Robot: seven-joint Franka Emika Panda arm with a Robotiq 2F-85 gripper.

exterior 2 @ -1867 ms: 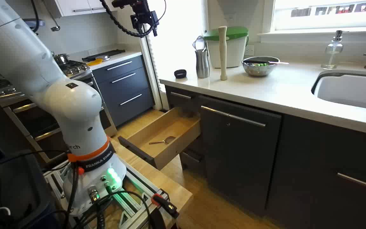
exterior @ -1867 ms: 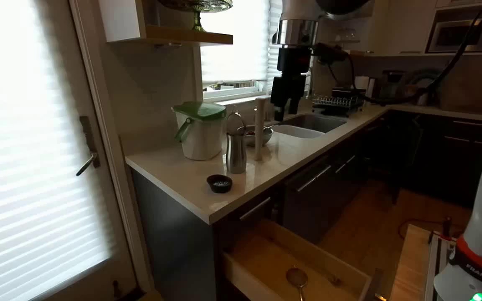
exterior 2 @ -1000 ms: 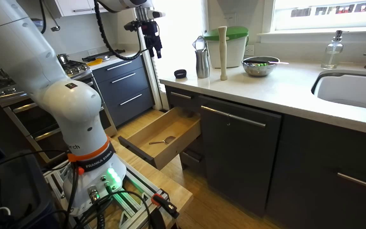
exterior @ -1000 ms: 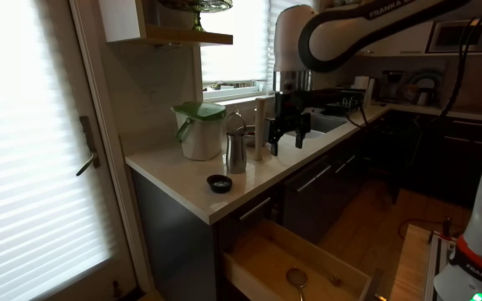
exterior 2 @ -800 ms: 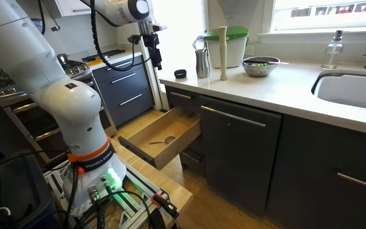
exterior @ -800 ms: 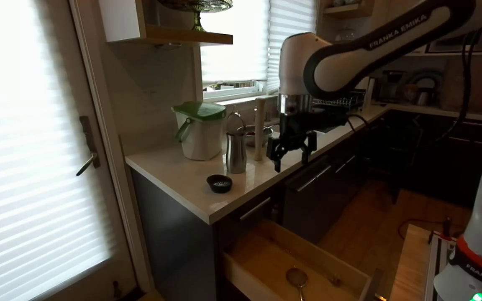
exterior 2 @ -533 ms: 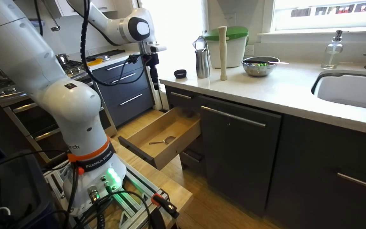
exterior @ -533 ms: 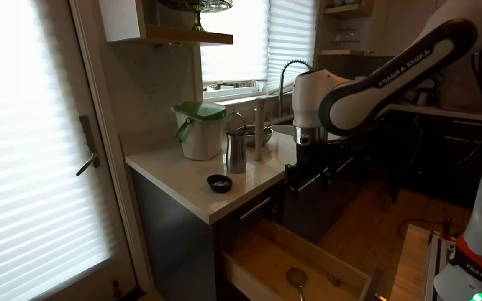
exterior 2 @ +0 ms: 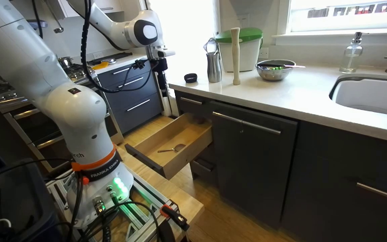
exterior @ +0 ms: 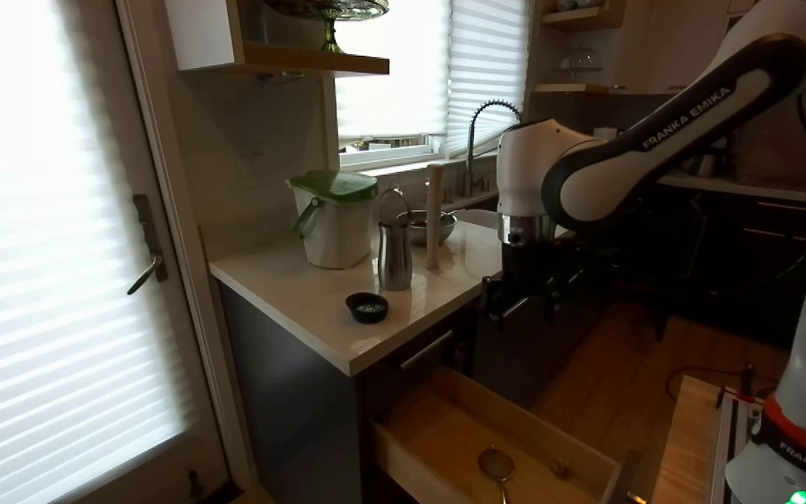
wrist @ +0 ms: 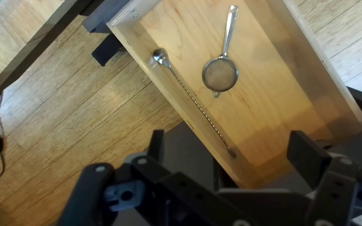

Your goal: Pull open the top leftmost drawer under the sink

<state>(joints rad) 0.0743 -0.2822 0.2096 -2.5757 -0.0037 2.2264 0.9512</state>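
Note:
The top leftmost drawer (exterior 2: 184,106) has a dark front with a metal bar handle (exterior 2: 190,101). It sits shut under the counter's end and also shows in an exterior view (exterior: 410,374). The deeper light-wood drawer (exterior 2: 146,144) below it stands pulled out; it also shows in an exterior view (exterior: 438,448) and in the wrist view (wrist: 262,75). My gripper (exterior: 523,315) is open and empty, pointing down above the open drawer, apart from the handle; it shows too in an exterior view (exterior 2: 163,93) and in the wrist view (wrist: 228,144). The sink (exterior 2: 364,94) lies farther along the counter.
The open drawer holds a strainer (wrist: 220,74) and a twisted spoon (wrist: 196,102). On the counter are a black bowl (exterior: 366,308), a steel shaker (exterior: 394,259), a wooden pestle (exterior: 434,217), a metal bowl (exterior 2: 275,71) and a green-lidded bin (exterior: 336,224). The dishwasher (exterior 2: 252,161) stands beside the drawers.
My gripper has come down from high in front of the window to below counter height and turned. In the last half second it moved only slightly. Both drawers stay as they were.

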